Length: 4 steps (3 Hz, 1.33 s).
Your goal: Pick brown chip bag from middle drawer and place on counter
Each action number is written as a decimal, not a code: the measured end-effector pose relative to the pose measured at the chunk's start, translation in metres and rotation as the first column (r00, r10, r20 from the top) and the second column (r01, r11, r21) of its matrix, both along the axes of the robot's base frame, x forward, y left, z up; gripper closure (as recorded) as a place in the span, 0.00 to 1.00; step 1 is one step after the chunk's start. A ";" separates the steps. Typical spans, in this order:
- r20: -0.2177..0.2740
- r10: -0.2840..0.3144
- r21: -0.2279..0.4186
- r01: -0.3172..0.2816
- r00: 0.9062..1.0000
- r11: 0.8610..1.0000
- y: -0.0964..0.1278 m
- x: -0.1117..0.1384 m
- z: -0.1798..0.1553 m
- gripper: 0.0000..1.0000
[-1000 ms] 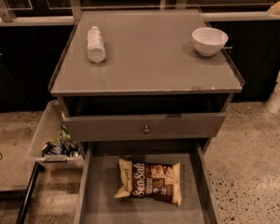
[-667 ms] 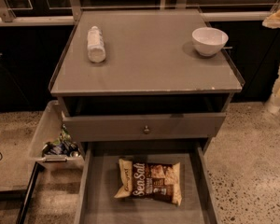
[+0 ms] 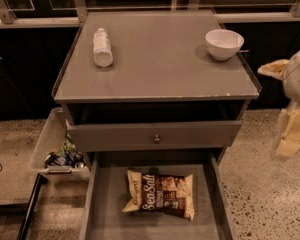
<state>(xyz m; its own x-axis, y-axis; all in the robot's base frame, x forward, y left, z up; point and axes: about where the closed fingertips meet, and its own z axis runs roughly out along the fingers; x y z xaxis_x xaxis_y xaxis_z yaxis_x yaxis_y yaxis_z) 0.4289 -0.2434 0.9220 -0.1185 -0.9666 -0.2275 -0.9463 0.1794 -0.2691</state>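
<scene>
The brown chip bag (image 3: 160, 194) lies flat on the floor of the open middle drawer (image 3: 105, 215), at the bottom centre, its white "Sea Salt" script facing up. The counter (image 3: 157, 64) is the grey cabinet top above it. My gripper (image 3: 288, 101) is a cream-coloured shape at the right edge. It hangs in the air beside the counter's right side, well above and to the right of the bag, and touches nothing.
A white bottle (image 3: 102, 47) lies on the counter's left part and a white bowl (image 3: 224, 43) stands at its back right. A shut drawer front with a small knob (image 3: 156, 139) sits above the open drawer. A bin with cans (image 3: 60, 151) stands on the floor at the left.
My gripper has come further into view from the right edge, towards the counter's right side. The bag, bottle and bowl have not moved.
</scene>
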 end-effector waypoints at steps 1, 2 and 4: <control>-0.039 0.043 0.030 -0.042 0.998 0.999 0.011 -0.013 -0.048 0.00; -0.074 0.071 0.056 -0.067 0.995 0.996 0.012 -0.022 -0.095 0.00; -0.122 0.069 0.050 -0.064 0.990 0.997 0.007 -0.029 -0.131 0.00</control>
<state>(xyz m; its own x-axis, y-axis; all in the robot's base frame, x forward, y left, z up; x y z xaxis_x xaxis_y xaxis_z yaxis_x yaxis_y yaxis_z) 0.3994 -0.2365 0.7910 -0.0842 -0.9622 -0.2588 -0.9820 0.1242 -0.1422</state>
